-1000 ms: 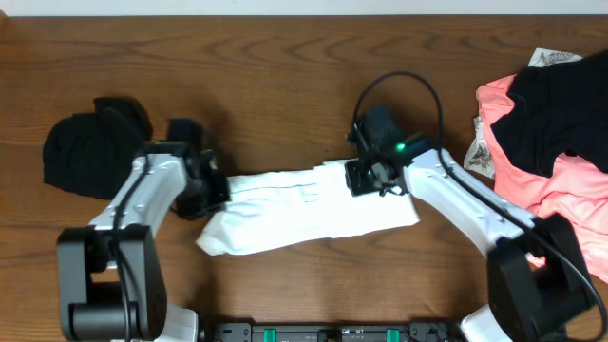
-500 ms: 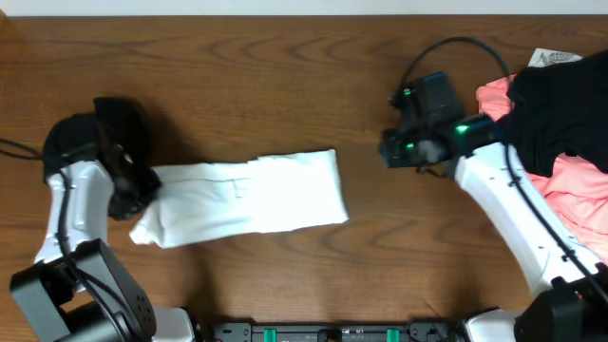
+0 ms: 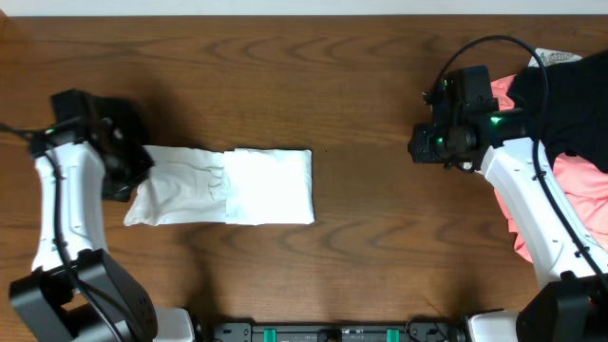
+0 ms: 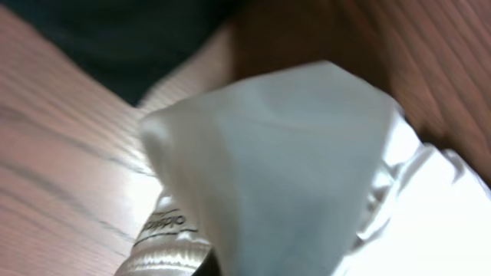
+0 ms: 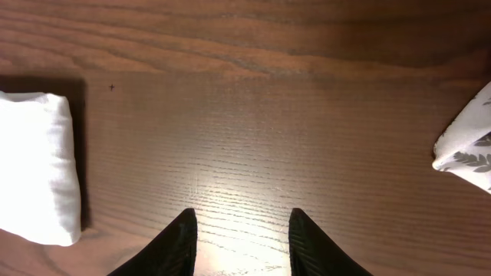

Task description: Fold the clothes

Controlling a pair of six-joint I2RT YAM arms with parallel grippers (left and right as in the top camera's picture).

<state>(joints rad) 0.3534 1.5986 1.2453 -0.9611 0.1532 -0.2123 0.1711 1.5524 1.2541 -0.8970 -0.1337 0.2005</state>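
**Left gripper.** The left gripper (image 3: 131, 179) is closed on the left end of the white T-shirt (image 3: 228, 185). In the left wrist view, bunched white cloth (image 4: 291, 153) fills the area directly ahead of the jaws and hides the fingers. A glossy neck label (image 4: 165, 222) lies just below and to the left of this bunch. It bears a line of dark script, which is too blurred to read. Beyond the cloth, at the far side of the jaws, dark fabric (image 4: 115, 38) rests on the table (image 3: 332, 76). From the jaws, the T-shirt extends flat across the wood toward the table centre as a long folded strip. The half farther from the jaws is a neat, smooth rectangle. The half nearer the jaws is creased.

**Right gripper.** The right gripper (image 5: 239, 238) is open. Its two dark fingers (image 5: 178, 244) stand apart with nothing between them, above bare wood. The squared, folded end of the T-shirt (image 5: 38, 169) lies well apart from the jaws, ahead and to their left. A piece of leaf-print fabric (image 5: 468, 149) lies ahead and to their right. No writing shows on it. Behind the gripper (image 3: 427, 147), a black cable (image 3: 494, 43) loops over the wrist. Beyond the arm, at the table edge, a black garment (image 3: 560, 95) lies on top of a coral-pink garment (image 3: 579, 190).
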